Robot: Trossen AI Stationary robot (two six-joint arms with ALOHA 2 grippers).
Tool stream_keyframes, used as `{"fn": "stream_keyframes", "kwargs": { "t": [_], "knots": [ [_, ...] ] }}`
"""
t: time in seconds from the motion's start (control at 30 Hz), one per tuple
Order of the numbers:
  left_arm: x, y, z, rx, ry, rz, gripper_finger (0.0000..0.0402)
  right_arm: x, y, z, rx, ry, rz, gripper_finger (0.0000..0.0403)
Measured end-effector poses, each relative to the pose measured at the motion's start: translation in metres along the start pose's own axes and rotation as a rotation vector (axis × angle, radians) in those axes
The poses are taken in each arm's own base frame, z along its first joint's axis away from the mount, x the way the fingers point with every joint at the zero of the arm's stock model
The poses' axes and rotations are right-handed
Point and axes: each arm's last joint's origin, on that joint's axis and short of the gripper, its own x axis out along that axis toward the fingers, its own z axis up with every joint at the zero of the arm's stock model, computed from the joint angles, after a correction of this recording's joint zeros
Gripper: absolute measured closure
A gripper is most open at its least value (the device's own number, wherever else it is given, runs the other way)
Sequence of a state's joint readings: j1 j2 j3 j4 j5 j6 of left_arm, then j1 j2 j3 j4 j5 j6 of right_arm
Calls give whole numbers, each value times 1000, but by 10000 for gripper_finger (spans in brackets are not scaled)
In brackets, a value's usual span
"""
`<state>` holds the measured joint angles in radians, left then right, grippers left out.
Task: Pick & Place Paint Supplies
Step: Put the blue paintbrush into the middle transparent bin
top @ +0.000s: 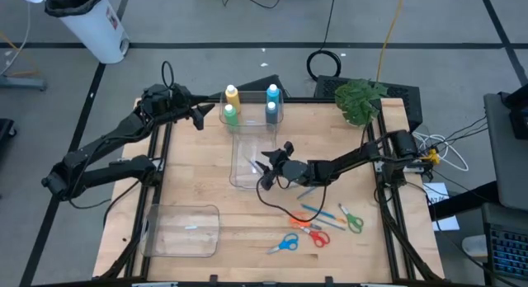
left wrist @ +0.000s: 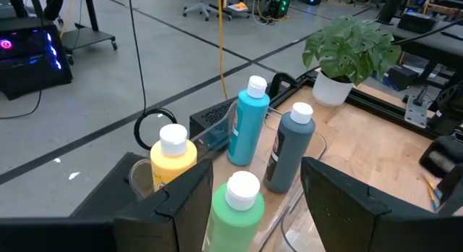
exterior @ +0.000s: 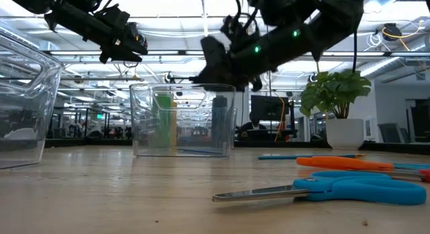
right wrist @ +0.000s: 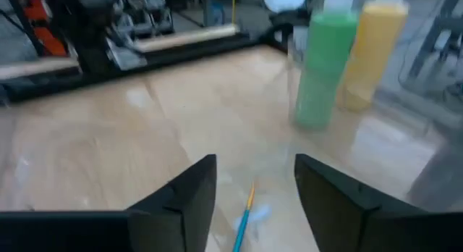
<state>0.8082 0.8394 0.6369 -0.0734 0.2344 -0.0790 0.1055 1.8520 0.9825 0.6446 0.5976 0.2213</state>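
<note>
Bottles (top: 250, 105) crowd bin's (top: 247, 181) left and right ends; middle open.

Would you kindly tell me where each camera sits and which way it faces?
High: overhead, slanting down; both arms, clear bin.
Low: table height, level across; scissors, arms above.
Left wrist: past open left gripper at green bottle.
Right wrist: past open right gripper at brush.
Shared: both wrist views show the green bottle.

Clear glossy plastic bin (top: 254, 147), wooden table (top: 247, 221)
</note>
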Motion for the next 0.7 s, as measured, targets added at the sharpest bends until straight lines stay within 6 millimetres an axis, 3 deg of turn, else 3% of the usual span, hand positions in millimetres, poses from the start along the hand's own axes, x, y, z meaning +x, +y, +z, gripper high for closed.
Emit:
{"fn": "stream_keyframes", "kwargs": {
  "t": [0.23,0.43,0.7],
  "knots": [
    [0,0,0,0,0,0,188,-25,-7,41,-140,-42,16,194],
    [0,0,0,0,0,0,188,-52,-15,59,-225,39,37,195],
    [0,0,0,0,0,0,188,-67,-32,84,-263,-1,14,195]
  ]
}}
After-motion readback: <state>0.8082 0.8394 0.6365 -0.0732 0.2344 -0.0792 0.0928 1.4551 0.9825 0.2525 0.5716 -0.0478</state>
